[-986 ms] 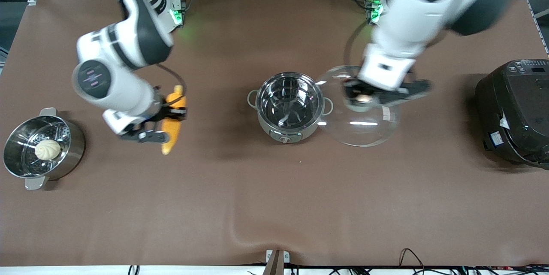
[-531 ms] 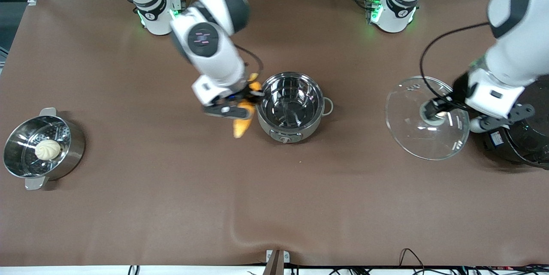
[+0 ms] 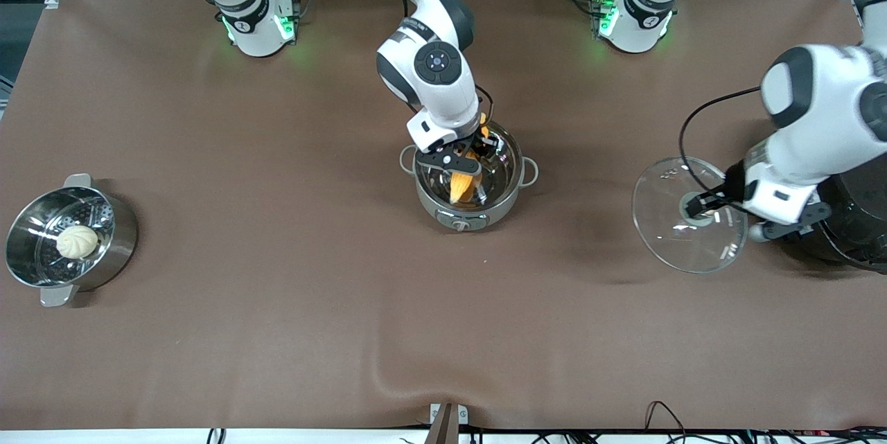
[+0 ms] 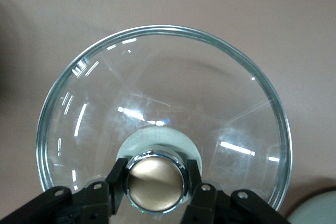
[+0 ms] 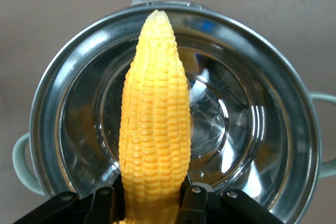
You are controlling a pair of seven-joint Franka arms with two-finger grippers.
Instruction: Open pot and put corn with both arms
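The steel pot (image 3: 509,188) stands open in the middle of the table, its dial toward the front camera. My right gripper (image 3: 466,161) is shut on the yellow-orange corn (image 3: 461,186) and holds it over the pot's mouth. In the right wrist view the corn (image 5: 155,124) lies above the pot's shiny inside (image 5: 252,129), clamped at its thick end. My left gripper (image 3: 701,203) is shut on the tan knob (image 4: 155,183) of the glass lid (image 3: 682,240). It holds the lid over the table toward the left arm's end, beside the black rice cooker. The lid (image 4: 105,103) fills the left wrist view.
A steel steamer pot (image 3: 118,236) with a cream bun (image 3: 76,241) in it stands at the right arm's end. A large black rice cooker (image 3: 859,222) stands at the left arm's end, close to the lid.
My right gripper has carried the corn from beside the pot to over its mouth. My left gripper has carried the lid toward the left arm's end and lowered it.
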